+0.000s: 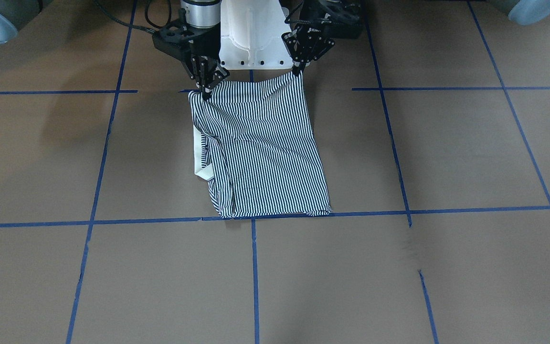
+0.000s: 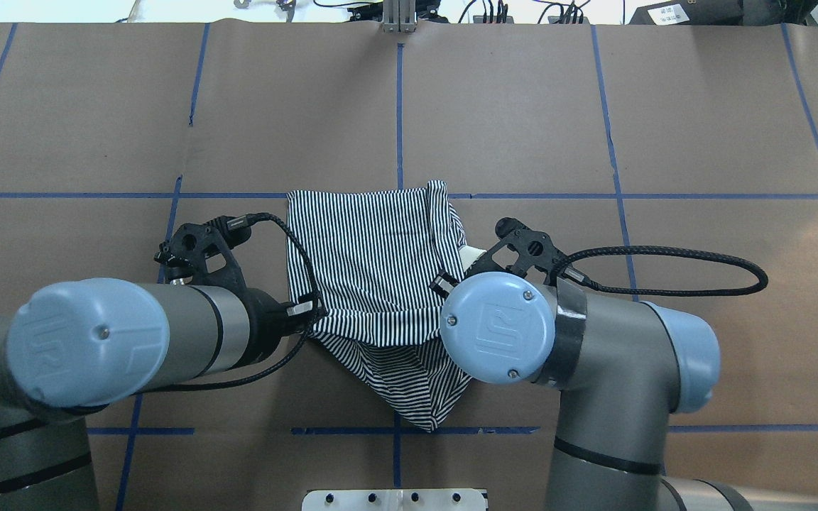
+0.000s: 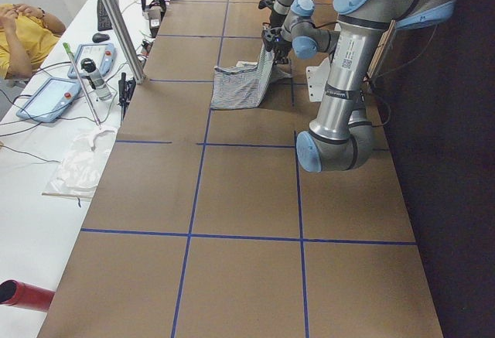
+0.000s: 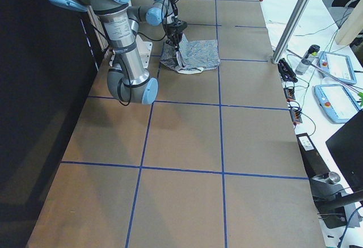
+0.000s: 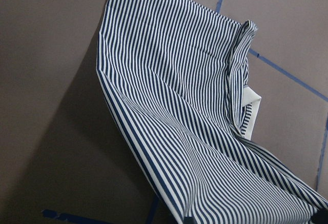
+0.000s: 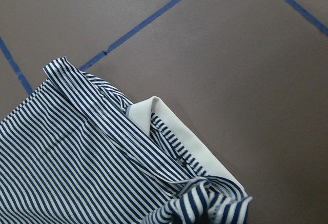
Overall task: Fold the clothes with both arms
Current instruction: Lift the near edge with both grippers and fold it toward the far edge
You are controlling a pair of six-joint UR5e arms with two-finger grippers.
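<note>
Pinched stripes filled both wrist views: the left black two-finger gripper [image 1: 298, 71] and the right black two-finger gripper [image 1: 206, 91] each clamped a corner of the thin navy-and-white striped polo shirt [image 1: 265, 143], that edge raised just in front of the white pedestal base [image 1: 251, 43]. From the claws the shirt sloped down onto the brown paper-covered table [image 1: 447, 153], its long axis running straight away from the base, both arms equally near. Folding likely meant carrying the held edge outward.

The striped shirt [image 4: 195, 55] lies on the brown table [image 4: 255, 146], its robot-side edge raised.
</note>
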